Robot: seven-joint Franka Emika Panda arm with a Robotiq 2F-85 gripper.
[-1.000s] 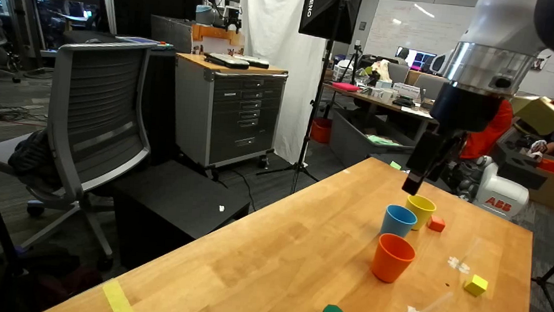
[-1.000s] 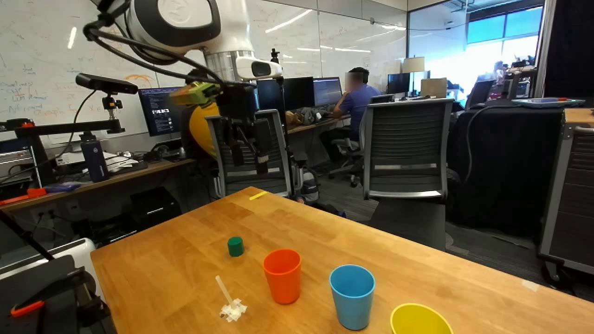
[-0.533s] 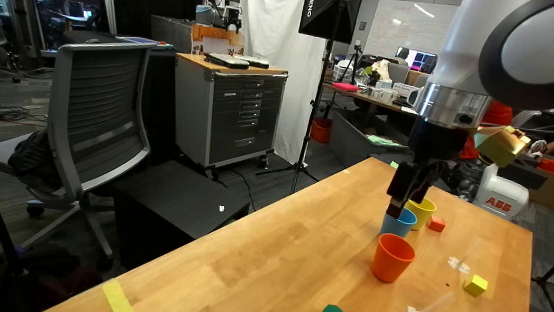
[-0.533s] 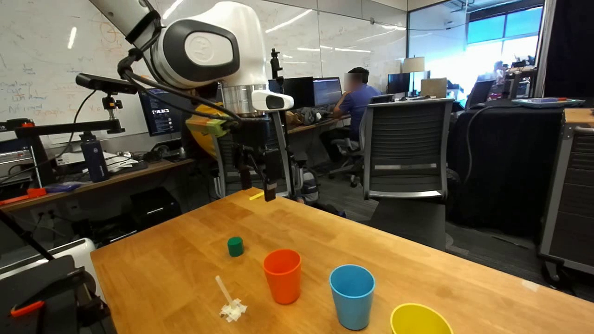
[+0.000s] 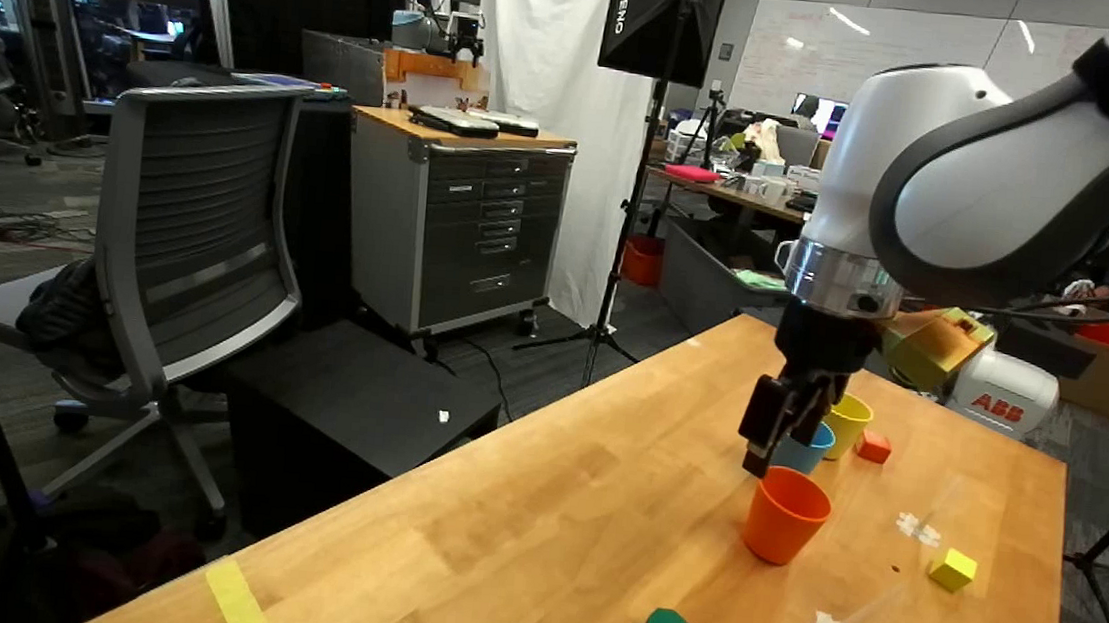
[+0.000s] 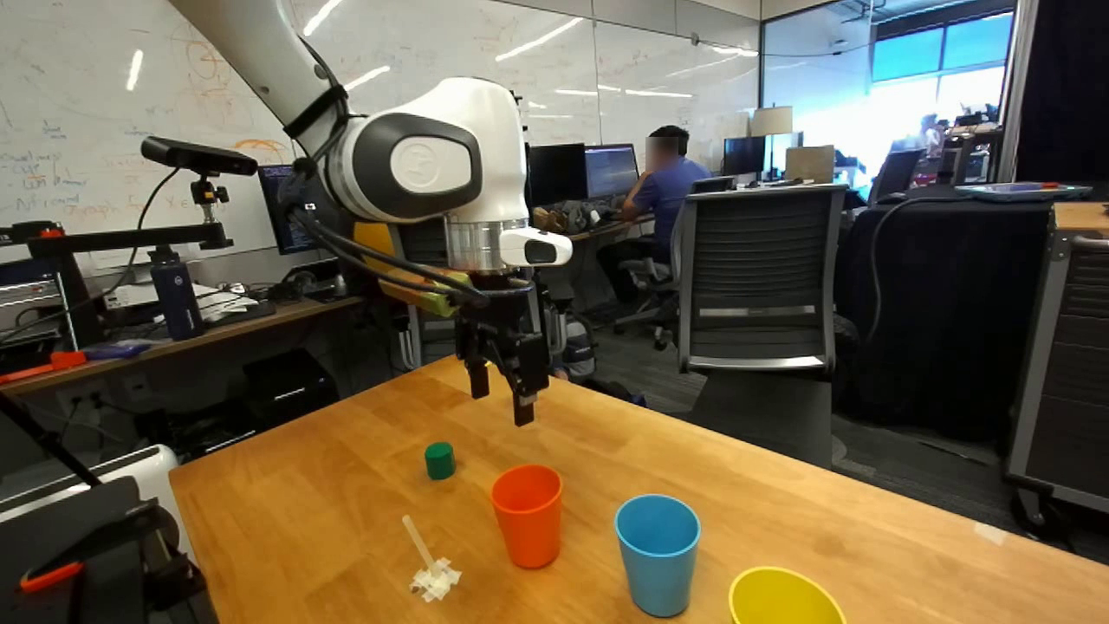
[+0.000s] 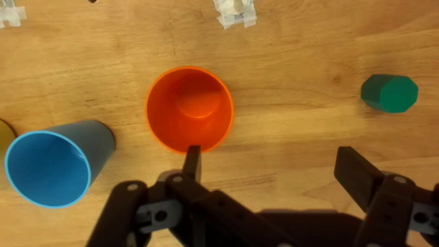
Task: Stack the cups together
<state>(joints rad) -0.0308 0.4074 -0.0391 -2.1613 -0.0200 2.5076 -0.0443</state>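
- Arm (image 6: 416, 156) extends from picture upper left in an exterior view, slants down to a big rounded bend, then runs straight down.
- Below bend: silver collar (image 6: 475, 245), roughly vertical there; yellow-green box (image 5: 935, 347) fixed at its side.
- Gripper (image 6: 502, 407) hangs over the table (image 6: 321, 494), pointing down.
- In an exterior view the fingertips (image 5: 755, 460) sit lower and further to picture left than the collar; slight lean shows there.
- Fingers (image 7: 356, 175) spread wide, released; wood visible between them in the wrist view.
- Orange-red cup (image 7: 190, 109): upright on table, cup nearest the gripper.
- Wrist view: one finger overlaps that cup's rim by line of sight; an exterior view shows a gap, so apart. Height over rim: can't tell.
- Blue cup (image 6: 660, 559): upright, middle of the row, wood showing between it and the orange-red one.
- Yellow cup (image 5: 851, 425): far end of row, near blue; cut by frame edge in wrist view.
- All three stand separately, mouths up.
- Dark green piece (image 7: 389, 92): on table, past the orange-red cup, opposite side from blue.
- Yellow block (image 5: 953, 569) and red-orange block (image 5: 872, 446) on table too; latter just beside yellow cup.
- Pale stick (image 6: 419, 543), tilted, taped to table near orange-red cup.
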